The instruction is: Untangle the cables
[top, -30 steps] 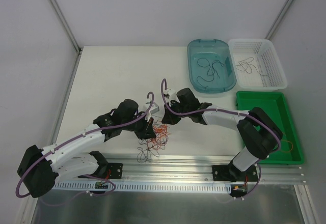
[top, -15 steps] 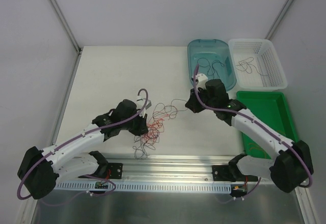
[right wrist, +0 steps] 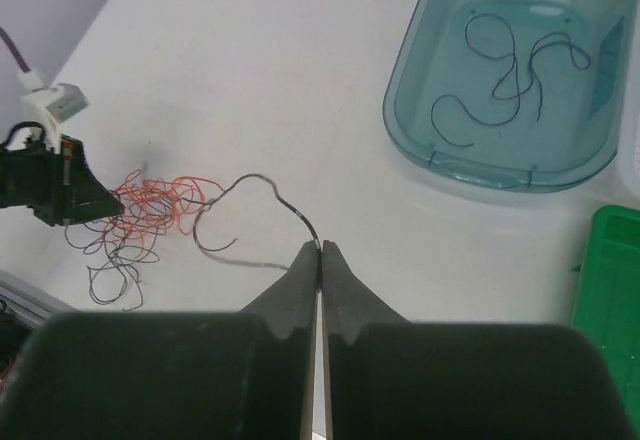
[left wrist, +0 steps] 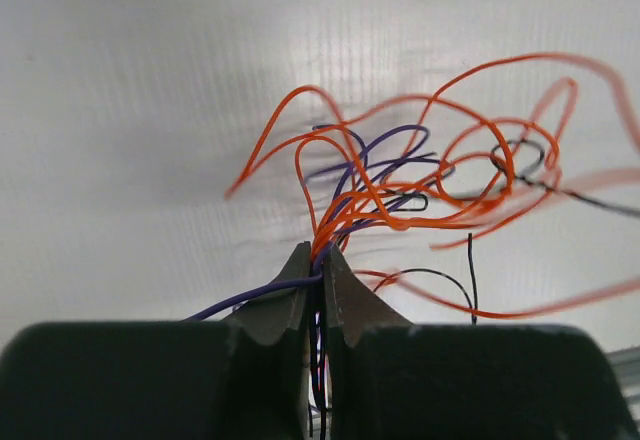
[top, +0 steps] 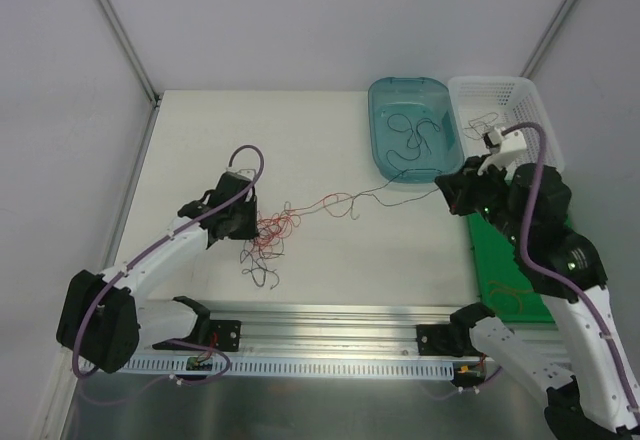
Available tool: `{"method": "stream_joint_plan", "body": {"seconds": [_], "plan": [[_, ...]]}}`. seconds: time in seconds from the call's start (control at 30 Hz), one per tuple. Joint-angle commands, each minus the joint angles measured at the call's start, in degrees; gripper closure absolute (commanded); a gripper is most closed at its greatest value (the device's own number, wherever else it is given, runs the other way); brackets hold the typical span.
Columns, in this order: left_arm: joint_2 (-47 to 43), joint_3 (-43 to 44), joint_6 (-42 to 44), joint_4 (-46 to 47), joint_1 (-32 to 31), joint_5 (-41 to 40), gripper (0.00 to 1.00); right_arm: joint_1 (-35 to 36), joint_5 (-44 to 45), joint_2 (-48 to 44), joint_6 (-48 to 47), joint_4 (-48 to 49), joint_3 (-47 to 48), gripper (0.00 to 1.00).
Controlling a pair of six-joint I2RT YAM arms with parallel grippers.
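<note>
the left gripper (top: 254,224) is sitting low over the white table (top: 210,140), left of centre. its jaws are pressing together on a bundle of the cables (top: 272,236), and in the left wrist view the orange, purple and black strands (left wrist: 400,175) are fanning out from between the closed tips (left wrist: 318,260) in loose loops above the table surface. the rest of the tangle is lying on the table just to the right of this gripper, with a few dark loops trailing toward the near edge. the right gripper (top: 452,190) is hanging out on the right side, near the corner of the teal tub (top: 376,110) and above the edge of the green tray (top: 488,260). its jaws are closing tightly on one black cable (top: 400,192). that cable is running leftward across the table from the pinched tips (right wrist: 320,250), curving through a bend (right wrist: 268,186) and leading back into the orange tangle (right wrist: 150,210) beside the left gripper (right wrist: 45,185). a few dark strands (right wrist: 510,70) are lying loose inside the teal tub, more are resting in the white basket (top: 545,110) behind the right arm, and an orange strand (top: 515,290) is showing in the green tray.
</note>
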Motion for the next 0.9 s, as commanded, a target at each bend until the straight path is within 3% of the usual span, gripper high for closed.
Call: {"method": "stream_joint_plan", "body": {"seconds": [0.0,0.17,0.4,0.57,0.77,0.87], "plan": [[3.66,3.25,-1.97,-1.74,1.87,-4.35,1.00,-0.45,1.94,-2.69,0.76,-5.94,5.22,0.99],[9.91,3.96,-3.46,-1.74,4.24,-5.49,1.00,-0.36,2.64,-5.95,0.06,-8.22,12.59,0.99],[12.02,4.57,-4.69,-1.21,8.81,-7.34,1.00,-0.45,1.95,-7.96,0.14,-11.40,20.26,0.99],[12.99,5.80,-4.96,-0.86,9.52,-6.80,1.00,-0.45,-4.82,-13.06,3.48,-1.12,18.51,0.99],[13.69,4.40,-4.96,-0.33,12.24,-5.51,1.00,-0.36,0.44,-14.21,1.99,-3.40,19.48,0.99],[11.15,4.13,-5.66,0.45,11.90,-1.90,1.00,-0.36,-3.40,-11.16,3.48,-4.97,15.71,0.99]]}}
